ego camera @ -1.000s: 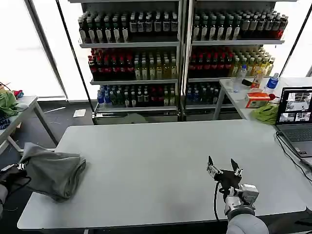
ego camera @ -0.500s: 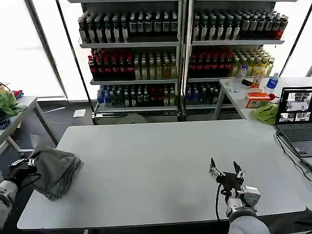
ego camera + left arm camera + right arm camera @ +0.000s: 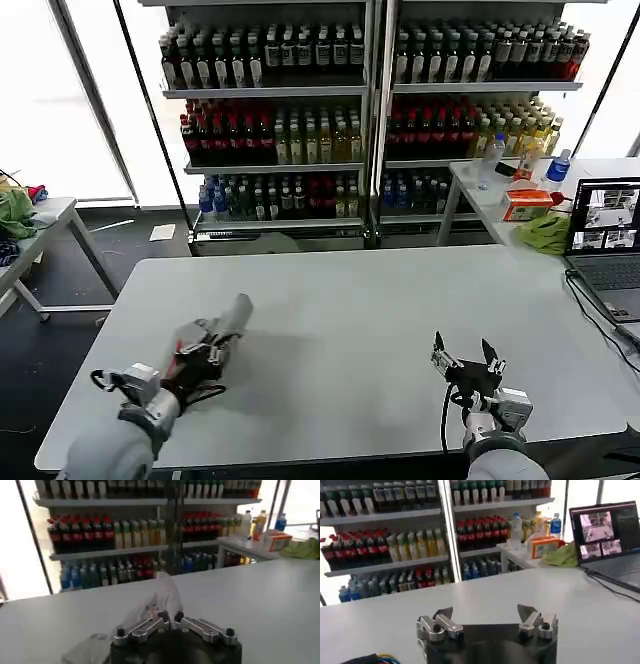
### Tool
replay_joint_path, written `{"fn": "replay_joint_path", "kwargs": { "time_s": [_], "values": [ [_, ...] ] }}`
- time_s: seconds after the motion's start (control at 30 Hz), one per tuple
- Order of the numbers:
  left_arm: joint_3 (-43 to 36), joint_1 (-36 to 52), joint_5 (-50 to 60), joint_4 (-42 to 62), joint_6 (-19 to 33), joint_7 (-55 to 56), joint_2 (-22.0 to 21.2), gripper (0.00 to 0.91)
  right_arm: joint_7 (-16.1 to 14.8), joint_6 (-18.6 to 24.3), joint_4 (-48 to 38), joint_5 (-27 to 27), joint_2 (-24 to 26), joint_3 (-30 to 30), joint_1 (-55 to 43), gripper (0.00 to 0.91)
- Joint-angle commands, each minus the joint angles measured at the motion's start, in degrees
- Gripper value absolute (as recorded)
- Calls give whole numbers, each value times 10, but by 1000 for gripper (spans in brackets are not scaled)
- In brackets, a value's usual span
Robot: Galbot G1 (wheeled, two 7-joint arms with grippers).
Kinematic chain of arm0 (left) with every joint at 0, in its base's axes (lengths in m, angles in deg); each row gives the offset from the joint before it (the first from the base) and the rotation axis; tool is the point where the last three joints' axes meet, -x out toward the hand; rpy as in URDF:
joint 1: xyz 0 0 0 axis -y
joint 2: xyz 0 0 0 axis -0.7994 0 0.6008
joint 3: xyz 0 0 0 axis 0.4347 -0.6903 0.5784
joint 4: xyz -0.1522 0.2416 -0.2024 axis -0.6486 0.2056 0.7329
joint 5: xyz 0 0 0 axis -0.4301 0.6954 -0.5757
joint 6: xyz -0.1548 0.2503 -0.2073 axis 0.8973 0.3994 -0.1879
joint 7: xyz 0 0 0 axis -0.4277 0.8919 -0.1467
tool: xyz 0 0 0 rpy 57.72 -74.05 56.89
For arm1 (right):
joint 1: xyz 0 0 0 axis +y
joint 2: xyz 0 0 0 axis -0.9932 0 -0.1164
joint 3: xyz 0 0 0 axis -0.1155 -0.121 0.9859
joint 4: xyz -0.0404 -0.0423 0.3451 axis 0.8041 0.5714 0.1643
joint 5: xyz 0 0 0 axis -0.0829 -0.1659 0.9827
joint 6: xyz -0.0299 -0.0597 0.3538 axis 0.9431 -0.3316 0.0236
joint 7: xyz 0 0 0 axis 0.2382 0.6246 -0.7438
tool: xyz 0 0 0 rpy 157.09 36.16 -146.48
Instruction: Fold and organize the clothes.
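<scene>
The grey shirt is in my left gripper. My left gripper (image 3: 236, 311) hovers low over the front left part of the grey table (image 3: 340, 300), blurred by motion. In the left wrist view the left gripper (image 3: 166, 594) has its jaws drawn together, and grey cloth shows between them. My right gripper (image 3: 465, 357) stands open above the table's front right, fingers pointing up and away. In the right wrist view the right gripper (image 3: 490, 614) has nothing between its spread fingers.
Shelves of bottles (image 3: 370, 110) stand behind the table. At the right, a side table (image 3: 480, 190) carries a laptop (image 3: 605, 235), a lime-green cloth (image 3: 547, 232), an orange box (image 3: 527, 204) and bottles. A cable (image 3: 590, 305) lies at the table's right edge. Another small table (image 3: 45, 215) stands at the left.
The left arm swung from the table's left edge, where it held a grey shirt, in over the table. The shirt is still in its gripper. The right gripper drew slightly nearer.
</scene>
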Motion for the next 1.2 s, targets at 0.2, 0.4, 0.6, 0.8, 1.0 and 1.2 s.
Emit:
{"fn": "replay_joint_path", "kwargs": {
  "time_s": [0.2,0.4,0.6,0.8,1.0,1.2],
  "values": [
    [-171,113,-28,37,-15,20,-33,0,-3,-5,-2,-16,-9,-4,1,907],
    [-195,159,-59,89,-14,37,-73,10,-2,-8,-5,-17,-6,-4,-1,907],
    [-207,182,-89,119,18,30,-109,907,-4,-9,-13,-16,-2,-4,-3,907],
    [-200,169,-244,70,69,7,-116,907,-3,-8,-35,-16,-5,-15,-15,907],
    [-166,158,-243,59,67,27,-92,907,-3,-10,-43,-11,-6,-25,-31,907],
    [-114,134,-188,29,52,52,-71,907,-2,-24,-46,115,-3,-43,-62,907]
  ]
}}
